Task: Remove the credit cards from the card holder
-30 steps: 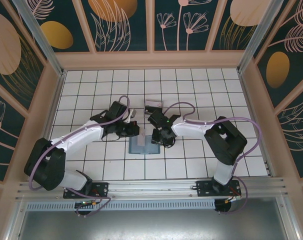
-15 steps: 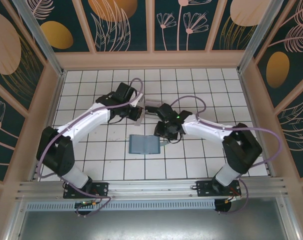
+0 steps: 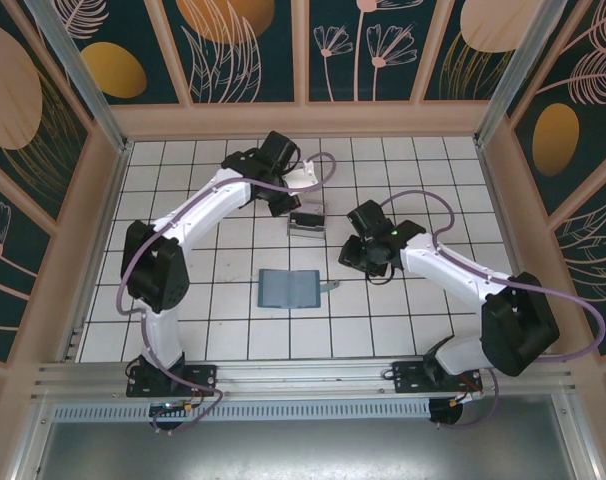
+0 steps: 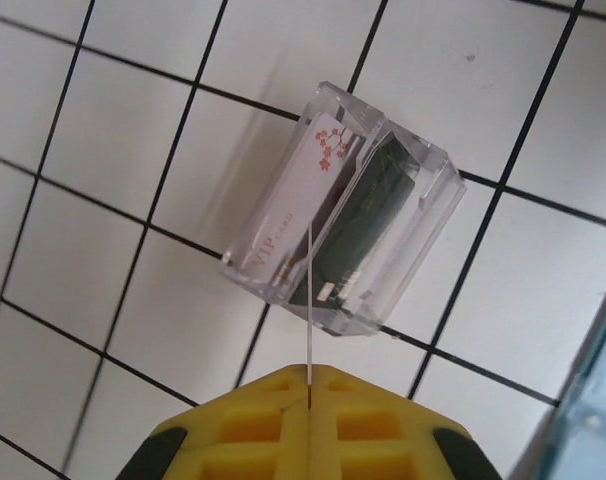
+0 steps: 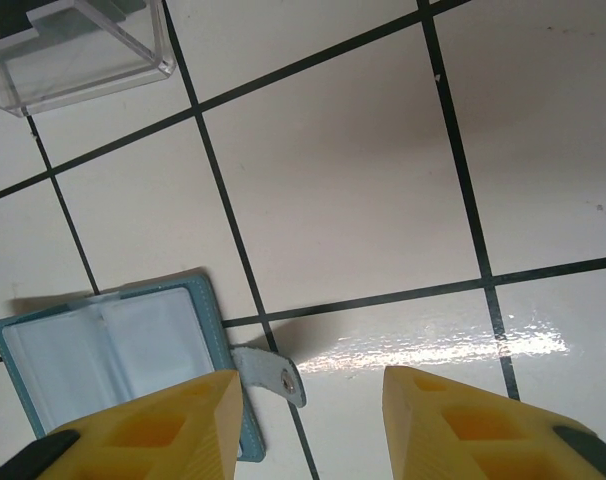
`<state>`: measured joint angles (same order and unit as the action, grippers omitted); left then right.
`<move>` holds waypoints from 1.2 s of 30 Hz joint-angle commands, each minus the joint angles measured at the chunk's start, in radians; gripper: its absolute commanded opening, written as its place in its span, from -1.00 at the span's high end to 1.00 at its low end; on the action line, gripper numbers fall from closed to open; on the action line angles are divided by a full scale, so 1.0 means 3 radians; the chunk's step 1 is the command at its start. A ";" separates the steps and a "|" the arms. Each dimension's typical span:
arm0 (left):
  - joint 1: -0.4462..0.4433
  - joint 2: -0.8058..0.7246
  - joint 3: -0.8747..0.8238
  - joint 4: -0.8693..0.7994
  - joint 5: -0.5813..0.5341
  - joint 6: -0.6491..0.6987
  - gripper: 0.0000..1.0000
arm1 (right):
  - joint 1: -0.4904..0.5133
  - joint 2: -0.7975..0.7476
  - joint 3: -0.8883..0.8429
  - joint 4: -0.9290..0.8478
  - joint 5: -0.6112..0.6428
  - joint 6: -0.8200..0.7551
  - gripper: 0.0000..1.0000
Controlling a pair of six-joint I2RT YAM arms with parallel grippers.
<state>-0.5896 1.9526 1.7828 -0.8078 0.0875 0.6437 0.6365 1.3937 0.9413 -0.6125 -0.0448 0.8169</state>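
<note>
As the left gripper (image 4: 308, 385) is clenched on 1 credit card (image 4: 309, 300), edge-on over the clear box (image 4: 413, 235), we would lower it straight beside the VIP card (image 4: 293, 215) before releasing; right gripper (image 5: 308, 400) released, empty, over bare tile beside the opened card holder (image 5: 113, 345).

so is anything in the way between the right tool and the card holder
Nothing visible. The right tool hangs open over bare tile, and the card holder lies open right beside one of its fingers. The clear box sits off to the far side, out of the path.
</note>
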 commanded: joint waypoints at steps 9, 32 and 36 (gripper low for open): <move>-0.0187 0.0595 0.0787 -0.0505 -0.0151 0.1143 1.00 | -0.0064 -0.0180 -0.0127 -0.0109 0.0114 0.0002 0.16; -0.0305 0.1044 0.1141 -0.0460 -0.0326 0.1336 1.00 | -0.0128 -0.0330 -0.0387 0.0004 0.0027 0.0070 0.16; -0.0316 0.1078 0.1164 -0.0467 -0.0298 0.1346 1.00 | -0.0129 -0.0330 -0.0398 0.0019 0.0016 0.0073 0.16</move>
<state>-0.6777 2.2498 2.1033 -0.9310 -0.0116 1.0218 0.6075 1.3075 0.8391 -0.6174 -0.0460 0.8215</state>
